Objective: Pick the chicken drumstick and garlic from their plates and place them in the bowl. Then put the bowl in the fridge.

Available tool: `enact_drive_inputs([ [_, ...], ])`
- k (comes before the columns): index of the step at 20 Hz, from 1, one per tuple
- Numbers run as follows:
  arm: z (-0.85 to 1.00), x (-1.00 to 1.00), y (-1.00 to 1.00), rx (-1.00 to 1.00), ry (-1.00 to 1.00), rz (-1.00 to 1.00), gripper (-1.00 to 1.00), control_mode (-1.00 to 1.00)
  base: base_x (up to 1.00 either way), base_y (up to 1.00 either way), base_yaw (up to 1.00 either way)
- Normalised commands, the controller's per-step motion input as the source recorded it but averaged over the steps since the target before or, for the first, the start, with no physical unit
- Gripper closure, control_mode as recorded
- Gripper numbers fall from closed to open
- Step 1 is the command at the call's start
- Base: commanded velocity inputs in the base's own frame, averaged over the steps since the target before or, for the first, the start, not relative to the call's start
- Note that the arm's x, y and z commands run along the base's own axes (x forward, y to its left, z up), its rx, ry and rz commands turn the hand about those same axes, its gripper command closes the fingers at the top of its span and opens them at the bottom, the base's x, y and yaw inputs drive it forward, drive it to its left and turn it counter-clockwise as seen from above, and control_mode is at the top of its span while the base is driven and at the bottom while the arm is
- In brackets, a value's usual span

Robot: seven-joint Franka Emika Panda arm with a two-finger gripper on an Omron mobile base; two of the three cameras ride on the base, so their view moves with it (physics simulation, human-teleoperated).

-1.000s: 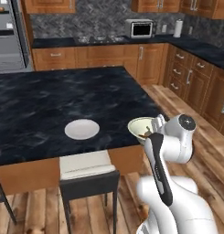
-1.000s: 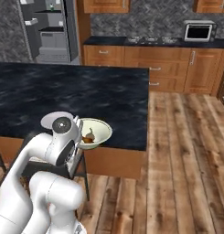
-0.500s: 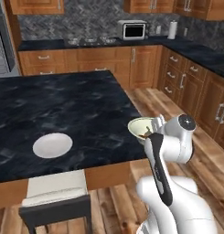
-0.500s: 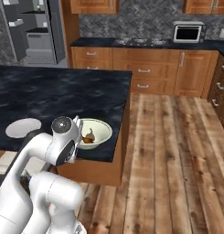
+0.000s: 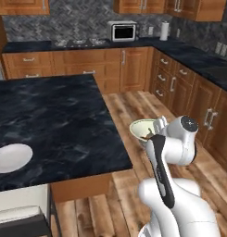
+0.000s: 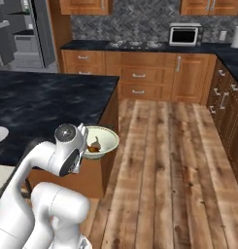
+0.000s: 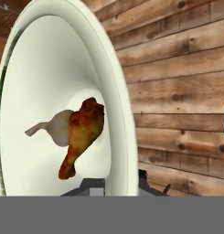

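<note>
The bowl [image 7: 63, 91] is off the tabletop [image 5: 45, 120], above the floor [image 6: 159, 160] beside the tabletop's corner. The chicken drumstick [image 7: 81, 135] and garlic [image 7: 56, 128] lie in the bowl, touching. A plate [image 5: 10, 157] rests on the tabletop, well apart from the bowl.

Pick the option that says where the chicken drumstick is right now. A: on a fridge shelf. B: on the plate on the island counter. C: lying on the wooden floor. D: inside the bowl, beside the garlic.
D: the hand view shows the chicken drumstick lying inside the bowl against the pale garlic, and the bowl is held at its rim by the gripper over the wooden floor.
</note>
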Motion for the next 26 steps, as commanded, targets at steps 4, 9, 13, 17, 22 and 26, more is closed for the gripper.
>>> enact_drive_inputs([
  [4,0.0,0.0,0.0,0.0,0.0,0.0,1.0,1.0,0.27,-0.75,0.0],
  [9,0.0,0.0,0.0,0.0,0.0,0.0,1.0,1.0,0.59,-0.57,0.0],
  [13,0.0,0.0,0.0,0.0,0.0,0.0,1.0,1.0,0.88,-0.25,0.04],
  [17,0.0,0.0,0.0,0.0,0.0,0.0,1.0,1.0,0.9,-0.24,0.02],
  [22,0.0,0.0,0.0,0.0,0.0,0.0,1.0,1.0,0.91,-0.25,0.01],
  [26,0.0,0.0,0.0,0.0,0.0,0.0,1.0,1.0,0.89,-0.29,0.01],
])
